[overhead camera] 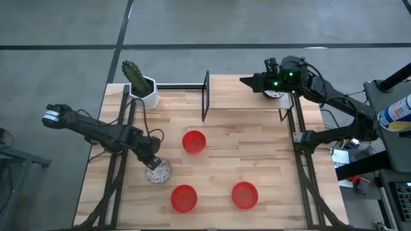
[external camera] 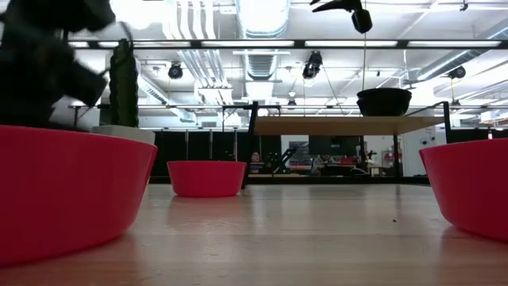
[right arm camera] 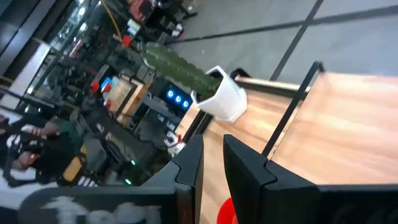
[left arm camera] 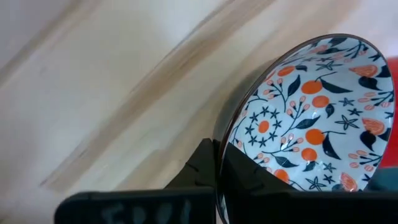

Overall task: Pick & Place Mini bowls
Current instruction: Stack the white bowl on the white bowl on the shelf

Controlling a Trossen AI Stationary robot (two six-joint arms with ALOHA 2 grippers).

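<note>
We count three plain red bowls (overhead camera: 194, 142) (overhead camera: 184, 198) (overhead camera: 244, 195) on the table; one flowered bowl (overhead camera: 157, 172) near its left edge; one potted cactus (overhead camera: 140, 85) at the far left corner; two arms.

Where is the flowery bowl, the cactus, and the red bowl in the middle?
flowery bowl (left arm camera: 311, 118): left wrist view, on its patterned inside.
cactus (overhead camera: 135, 76): high view, on its green stem.
middle red bowl (overhead camera: 194, 142): high view, on its inside.

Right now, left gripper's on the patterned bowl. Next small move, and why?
Probably a short straight lift. The left gripper pinches the rim of the floral bowl, which looks tilted near the table. The red bowl sits close by, so clear it before travelling.
</note>
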